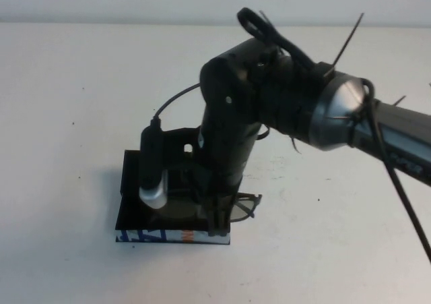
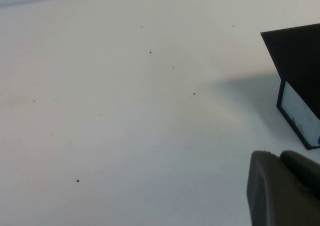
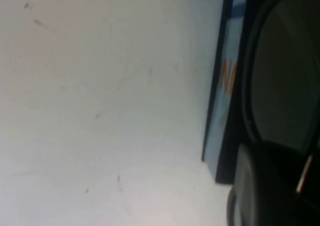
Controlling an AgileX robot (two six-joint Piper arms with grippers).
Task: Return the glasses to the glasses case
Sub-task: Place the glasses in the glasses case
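The white table [image 1: 67,115] spreads out all around my right gripper [image 1: 219,216], bare but for a few dark specks, and ends at a pale wall behind it.

I count one glasses case [image 1: 145,235] and one pair of glasses [image 1: 246,208]. The case lies directly under my right gripper, open, its long axis running across me from left to right, the blue, white and orange side facing me and the black lid standing up on the far side.

The glasses sit at my fingertips, over the right end of the case, one lens and the frame poking out past it to the right. Their long axis follows the case's.

I cannot tell whether my right fingers are closed on the frame.

My left gripper [image 2: 285,191] hovers off to the left of the case, low over the table; it is closed.
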